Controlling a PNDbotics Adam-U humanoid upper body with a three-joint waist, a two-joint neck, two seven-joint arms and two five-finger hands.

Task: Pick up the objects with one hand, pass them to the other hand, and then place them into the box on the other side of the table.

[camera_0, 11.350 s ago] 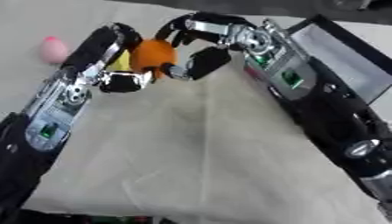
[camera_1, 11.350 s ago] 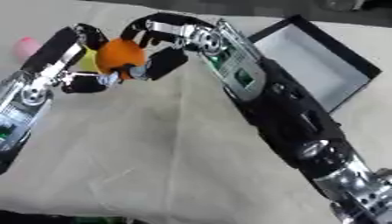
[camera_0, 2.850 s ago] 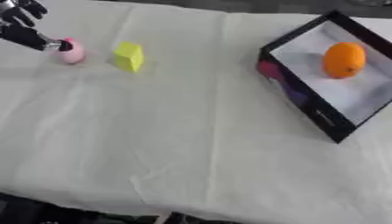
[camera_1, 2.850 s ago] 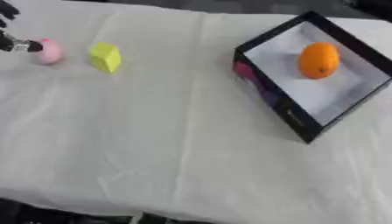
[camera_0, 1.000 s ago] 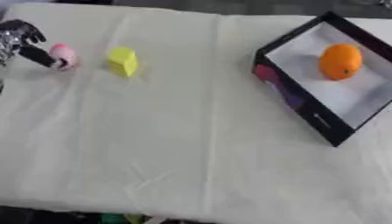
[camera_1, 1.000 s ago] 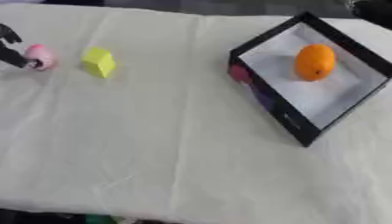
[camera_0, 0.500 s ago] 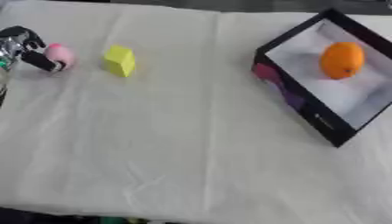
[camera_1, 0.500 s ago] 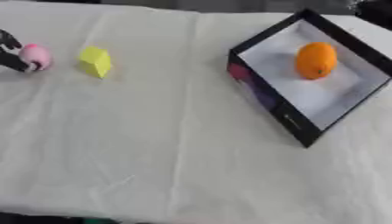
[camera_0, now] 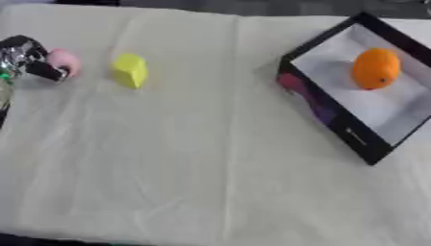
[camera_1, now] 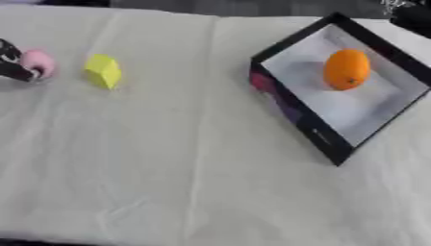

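Wide table under a pale cream cloth, creased in some places, filling almost both views. At the right side, black box with white inside, lying askew with one corner toward the far edge; some pink and purple print on its near-left wall. Inside the box, orange, resting on the white floor in the far part, apart from the walls. At the far left, yellow block, standing alone on the cloth, well apart from the box. Just to the left of the block, small pink object, round in shape, also on the cloth, not lifted. Left hand at the left edge, only partly in view, silver and black. Dark fingers touching the pink object on its left side, or at least right against it. Cannot tell whether curled round it or only next to it, because too little of the hand visible. In the right eye view, only dark fingertips beside the pink object. Right hand nowhere in either view.
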